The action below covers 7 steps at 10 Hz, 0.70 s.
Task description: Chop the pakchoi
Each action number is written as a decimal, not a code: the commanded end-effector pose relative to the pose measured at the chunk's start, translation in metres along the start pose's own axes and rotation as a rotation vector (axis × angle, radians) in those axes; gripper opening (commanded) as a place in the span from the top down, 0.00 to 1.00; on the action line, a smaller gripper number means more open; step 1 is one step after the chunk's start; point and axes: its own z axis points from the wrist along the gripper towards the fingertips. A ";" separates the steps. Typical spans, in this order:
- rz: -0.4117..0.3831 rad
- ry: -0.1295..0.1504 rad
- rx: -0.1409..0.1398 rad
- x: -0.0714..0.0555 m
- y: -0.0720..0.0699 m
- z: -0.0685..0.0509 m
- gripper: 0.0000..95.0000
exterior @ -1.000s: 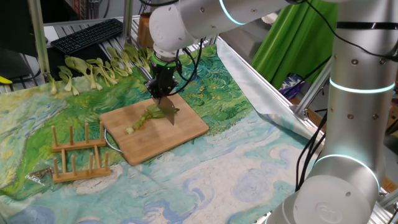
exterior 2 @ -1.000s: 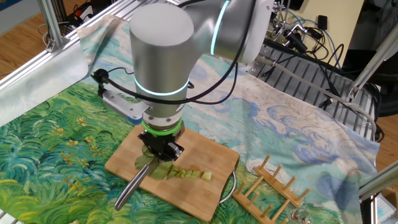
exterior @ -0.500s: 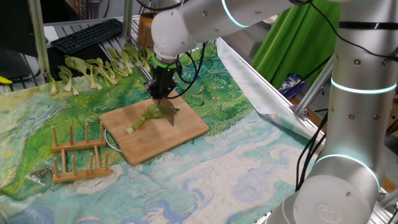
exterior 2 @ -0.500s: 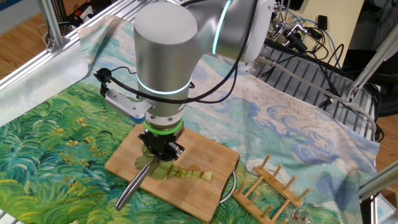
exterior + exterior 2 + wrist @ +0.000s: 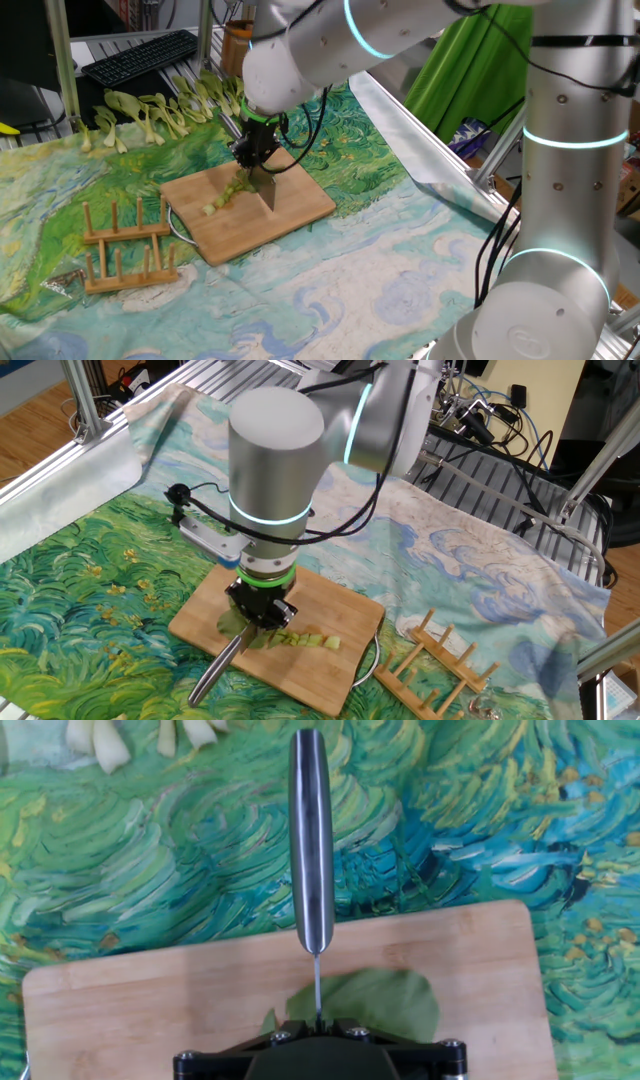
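The pakchoi (image 5: pixel 228 192) lies on a bamboo cutting board (image 5: pixel 300 205), its pale stalk end cut into short pieces (image 5: pixel 305 641) and its leaf (image 5: pixel 375 1005) under the hand. My gripper (image 5: pixel 255 158) hangs just above the leafy end, shut on a knife (image 5: pixel 266 187) by the blade's spine. The blade points down onto the greens. In the hand view the steel handle (image 5: pixel 311 840) runs straight away from the gripper (image 5: pixel 318 1025) past the board's edge (image 5: pixel 150 1010). In the other fixed view the handle (image 5: pixel 215 670) sticks out below the gripper (image 5: pixel 258 615).
A row of whole uncut greens (image 5: pixel 160 110) lies on the painted cloth behind the board, near a keyboard (image 5: pixel 140 55). A wooden rack (image 5: pixel 125 250) stands beside the board's stalk end. A foil sheet (image 5: pixel 420 140) runs along the cloth's edge.
The hand has shifted a little along the board toward the cut stalk pieces and lower, taking the knife with it. The blade has turned slightly. The grip has not changed.
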 end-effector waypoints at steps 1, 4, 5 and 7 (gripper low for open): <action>0.004 0.014 0.002 -0.002 0.001 0.003 1.00; 0.029 0.020 0.011 0.001 0.005 -0.001 1.00; 0.030 0.023 0.007 0.005 0.005 -0.004 1.00; 0.042 0.011 0.002 0.009 0.006 0.002 1.00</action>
